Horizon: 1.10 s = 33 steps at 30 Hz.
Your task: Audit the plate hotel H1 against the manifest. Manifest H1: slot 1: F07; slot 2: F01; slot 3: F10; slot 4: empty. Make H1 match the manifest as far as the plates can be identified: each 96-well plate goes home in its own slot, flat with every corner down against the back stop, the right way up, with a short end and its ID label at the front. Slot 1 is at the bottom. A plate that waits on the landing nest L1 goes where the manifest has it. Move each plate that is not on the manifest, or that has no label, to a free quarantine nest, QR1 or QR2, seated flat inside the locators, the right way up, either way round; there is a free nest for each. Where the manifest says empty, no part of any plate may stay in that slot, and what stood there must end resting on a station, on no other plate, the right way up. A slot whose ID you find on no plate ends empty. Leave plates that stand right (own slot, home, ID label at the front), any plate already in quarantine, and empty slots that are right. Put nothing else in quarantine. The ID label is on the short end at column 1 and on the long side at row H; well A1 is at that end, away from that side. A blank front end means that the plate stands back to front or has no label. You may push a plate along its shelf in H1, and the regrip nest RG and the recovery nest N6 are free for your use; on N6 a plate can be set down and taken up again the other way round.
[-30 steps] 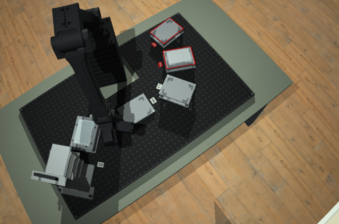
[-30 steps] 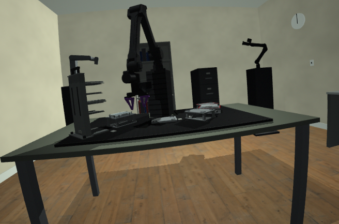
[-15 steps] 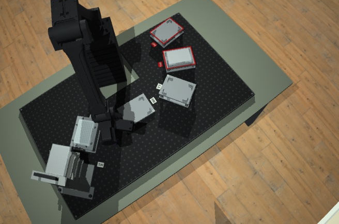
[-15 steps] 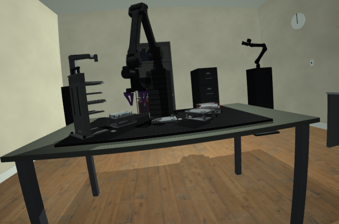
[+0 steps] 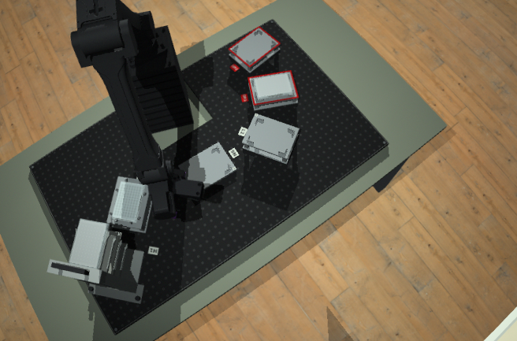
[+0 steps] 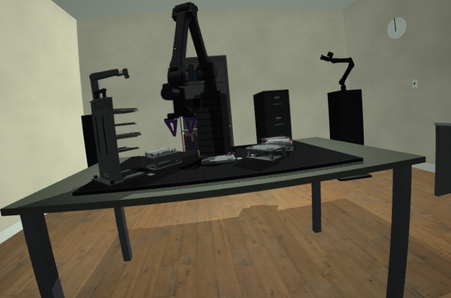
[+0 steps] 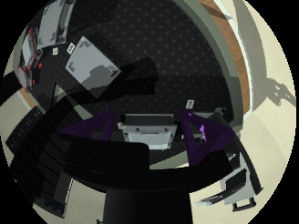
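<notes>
In the exterior view, the nearest thing is the green-grey table (image 6: 327, 172), whose front edge runs across the middle of the frame, with a black perforated board (image 6: 291, 163) laid on it. At the left end of the board stands the plate hotel H1 (image 6: 104, 141), a dark upright column with four thin shelves reaching to the right. Just right of it, low on the board, a 96-well plate (image 6: 160, 151) rests on a nest. From above, that plate (image 5: 127, 199) shows its well grid in the lower left of the frame, and the bare top shelf of the hotel lies below it.

Above and just right of the nested plate hangs the gripper (image 6: 180, 126), its purple fingers (image 6: 170, 126) spread wide apart with nothing between them. In the wrist view the gripper (image 7: 152, 133) frames a pale plate end between its two purple fingertips, well below them.

Farther along the board, toward the middle, sit two bare grey nests (image 5: 214, 166) (image 5: 271, 137). Beyond those, in the upper middle of the top view, are two red-rimmed quarantine nests: the nearer (image 5: 273, 89) carries a pale plate, the farther (image 5: 254, 47) shows only its grey deck.
</notes>
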### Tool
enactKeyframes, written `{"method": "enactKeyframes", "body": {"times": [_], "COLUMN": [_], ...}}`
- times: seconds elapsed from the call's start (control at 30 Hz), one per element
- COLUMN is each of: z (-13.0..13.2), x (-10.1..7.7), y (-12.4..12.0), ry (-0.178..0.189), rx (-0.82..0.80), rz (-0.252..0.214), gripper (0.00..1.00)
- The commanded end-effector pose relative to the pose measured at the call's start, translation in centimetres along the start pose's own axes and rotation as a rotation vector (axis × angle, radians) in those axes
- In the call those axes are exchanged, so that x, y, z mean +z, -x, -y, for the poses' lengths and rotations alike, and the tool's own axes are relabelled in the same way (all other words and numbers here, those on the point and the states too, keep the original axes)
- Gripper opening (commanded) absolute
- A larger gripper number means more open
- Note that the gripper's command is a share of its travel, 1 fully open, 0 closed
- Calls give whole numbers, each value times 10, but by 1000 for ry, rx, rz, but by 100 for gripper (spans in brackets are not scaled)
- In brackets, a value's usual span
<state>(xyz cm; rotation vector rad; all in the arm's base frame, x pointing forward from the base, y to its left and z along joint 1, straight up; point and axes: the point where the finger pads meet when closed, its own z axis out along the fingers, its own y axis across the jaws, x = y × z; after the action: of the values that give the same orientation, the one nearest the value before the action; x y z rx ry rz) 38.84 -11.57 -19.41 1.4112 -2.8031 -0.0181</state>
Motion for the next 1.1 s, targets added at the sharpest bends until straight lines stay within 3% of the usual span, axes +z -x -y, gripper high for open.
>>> {"method": "enactKeyframes", "body": {"times": [0.0,0.07,0.1,0.3,1.07], "z": [10,10,26,9,15], "x": [-25,-25,-32,-43,-102], "y": [4,4,10,3,5], "ry": [-30,-30,-58,-29,-43], "rx": [-16,-16,-16,-15,-14], "rz": [10,10,20,9,14], "gripper": [100,100,100,100,100]}}
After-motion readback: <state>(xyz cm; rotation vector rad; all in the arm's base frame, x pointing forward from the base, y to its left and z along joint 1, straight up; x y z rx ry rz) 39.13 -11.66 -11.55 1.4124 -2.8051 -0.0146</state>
